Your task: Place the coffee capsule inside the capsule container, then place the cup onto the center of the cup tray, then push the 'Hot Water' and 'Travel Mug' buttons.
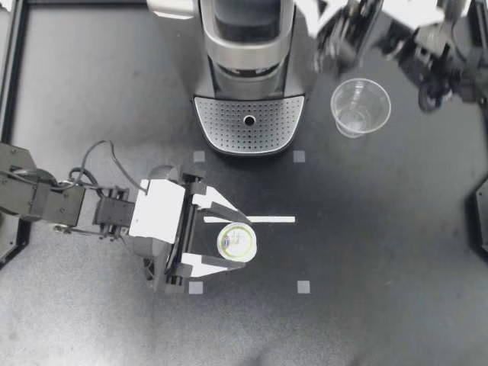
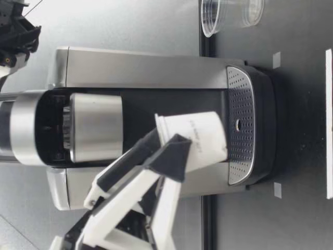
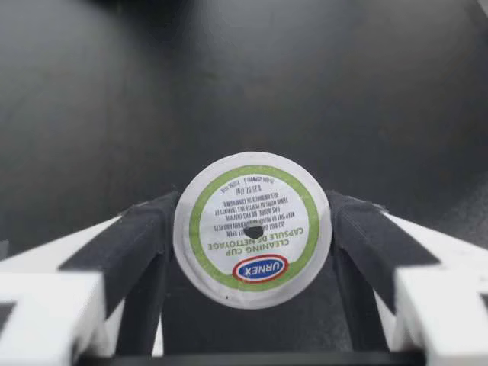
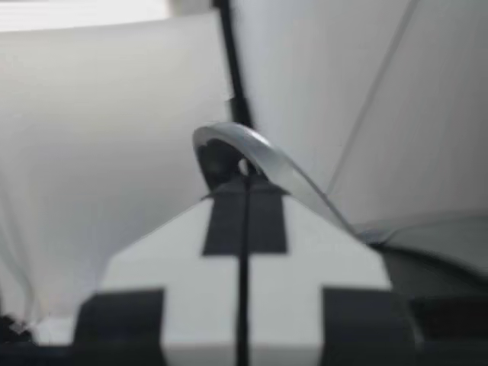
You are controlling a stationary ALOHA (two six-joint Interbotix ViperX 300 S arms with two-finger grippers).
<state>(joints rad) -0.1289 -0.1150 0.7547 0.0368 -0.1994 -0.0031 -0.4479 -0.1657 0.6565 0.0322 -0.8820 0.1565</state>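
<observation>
My left gripper [image 1: 233, 242] is shut on the white coffee capsule [image 1: 239, 243], whose green-ringed foil lid faces up. In the left wrist view the capsule [image 3: 253, 229] sits between both dark fingers [image 3: 141, 240], touched from two sides. From the low view the capsule [image 2: 200, 138] hangs slightly tilted above the table, in front of the coffee machine [image 2: 130, 104]. The clear plastic cup [image 1: 360, 107] stands upright right of the machine's perforated cup tray [image 1: 249, 122]. My right gripper [image 1: 341, 36] hovers high beside the machine's top, shut and empty [image 4: 244, 179].
The silver coffee machine [image 1: 248, 46] fills the back centre. A white tape strip [image 1: 263, 219] and small grey square markers [image 1: 303, 287] lie on the dark table. A black frame rail [image 1: 15, 69] borders the left side.
</observation>
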